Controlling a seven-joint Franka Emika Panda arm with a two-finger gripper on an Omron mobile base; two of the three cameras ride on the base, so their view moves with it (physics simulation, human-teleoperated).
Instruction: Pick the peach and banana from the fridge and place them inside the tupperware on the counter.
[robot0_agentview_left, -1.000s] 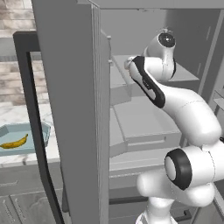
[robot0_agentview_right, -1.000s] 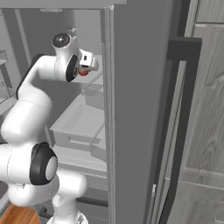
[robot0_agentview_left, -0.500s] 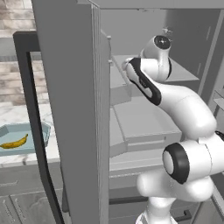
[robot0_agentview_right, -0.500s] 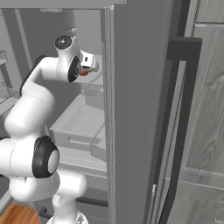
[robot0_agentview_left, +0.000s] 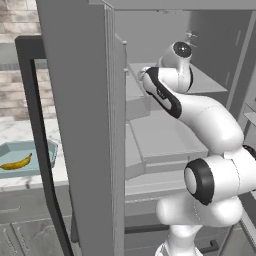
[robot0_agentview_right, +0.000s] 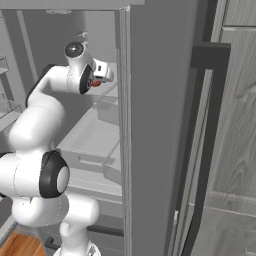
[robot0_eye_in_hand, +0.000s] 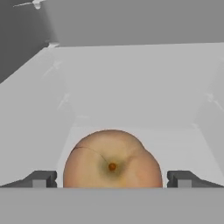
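- Peach (robot0_eye_in_hand: 112, 159) sits on a pale grey shelf inside the fridge (robot0_agentview_left: 80, 100), close in front of the hand camera, its stem dimple turned toward the lens.
- In the right base view a sliver of the peach (robot0_agentview_right: 95, 83) shows red-orange just below the white hand, at the level of the upper shelf.
- Gripper (robot0_eye_in_hand: 112, 179) has its jaws spread wide; one dark fingertip (robot0_eye_in_hand: 40, 179) stands left of the fruit and the other right of it, each with a small gap to the skin, so the peach lies between them and is not pinched.
- Shelf walls rise pale grey on both sides of the peach and behind it, with the dark fridge interior above at the upper left of the hand view.
- Arm (robot0_agentview_left: 200, 125) reaches from the base up and into the open fridge compartment, its wrist bent toward the shelf.
- Fridge door (robot0_agentview_right: 160, 125) stands open beside the arm, a long black bar handle (robot0_agentview_left: 40, 145) running down its edge.
- Banana (robot0_agentview_left: 16, 162) lies in the tupperware (robot0_agentview_left: 42, 150), yellow with darker tips, curving along the tray's floor.
- Tupperware rests on the counter (robot0_agentview_left: 15, 132), well apart from the gripper, to the left of the open fridge door in the left base view.
- Brick-patterned wall (robot0_agentview_left: 12, 95) rises behind the counter.
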